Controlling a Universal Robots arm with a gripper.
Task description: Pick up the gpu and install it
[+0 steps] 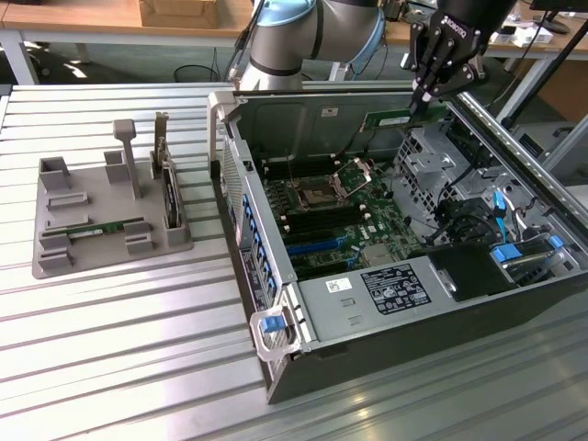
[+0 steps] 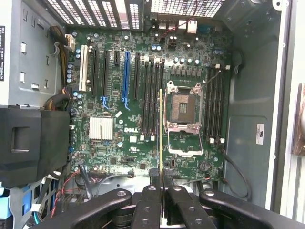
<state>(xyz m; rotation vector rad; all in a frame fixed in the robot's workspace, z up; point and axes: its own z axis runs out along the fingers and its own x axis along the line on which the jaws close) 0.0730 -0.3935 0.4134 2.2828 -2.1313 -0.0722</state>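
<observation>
The gpu point(image 1: 393, 117) is a thin green circuit-board stick with a white label, held level above the open computer case point(image 1: 367, 303). My gripper point(image 1: 420, 101) is shut on it near its middle, high over the back right part of the case. In the wrist view the gpu point(image 2: 161, 129) shows edge-on as a thin yellow-green line running out from my gripper point(image 2: 161, 175). It hangs over the motherboard point(image 2: 109, 157), between the black memory slots point(image 2: 151, 95) and the open processor socket point(image 2: 183, 105). It is well above the board.
A grey fixture tray point(image 1: 55, 253) on the slatted table holds another green stick point(image 1: 96, 228) and a dark upright card point(image 1: 170, 197). Inside the case are a black shroud point(image 2: 33, 143), cables point(image 2: 236, 169) and drive cages point(image 1: 441, 152).
</observation>
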